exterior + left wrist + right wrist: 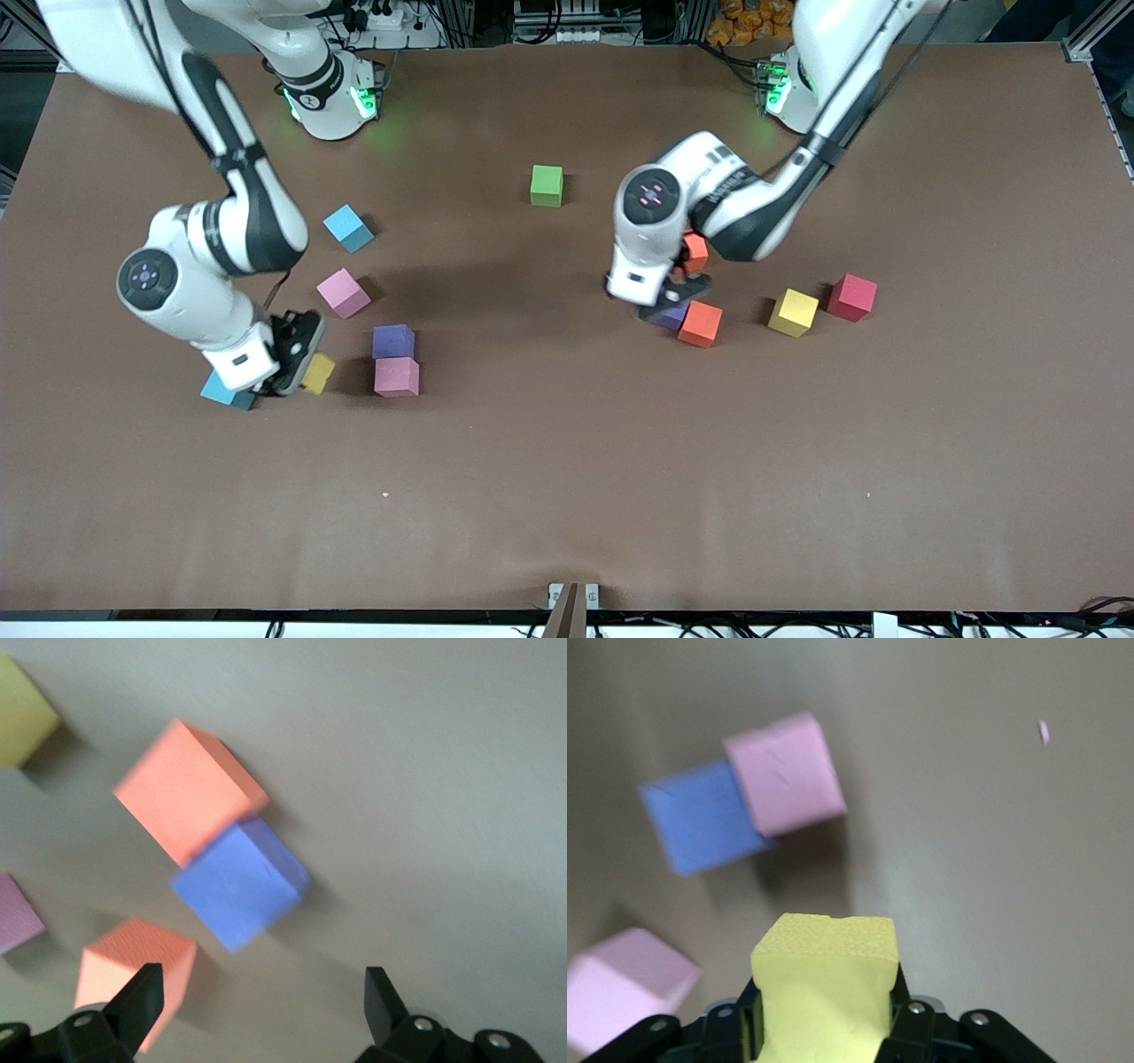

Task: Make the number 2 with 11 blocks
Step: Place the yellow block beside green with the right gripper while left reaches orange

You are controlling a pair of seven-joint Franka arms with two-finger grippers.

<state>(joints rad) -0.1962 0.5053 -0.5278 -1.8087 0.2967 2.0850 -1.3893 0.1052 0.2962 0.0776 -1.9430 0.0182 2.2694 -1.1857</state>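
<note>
My right gripper (824, 1028) is clamped on a yellow block (824, 979), high up near a cyan block (227, 392) at the right arm's end. Stay high, so neither it nor the purple-and-pink pair (395, 359) gets nudged. Left gripper (261, 997) hangs wide open over a purple block (241, 883) touching an orange block (188, 788). No number 2 is formed yet

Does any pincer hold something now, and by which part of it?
The right pincer holds a yellow block by two opposite side faces. The left pincer is open, holding nothing.
</note>
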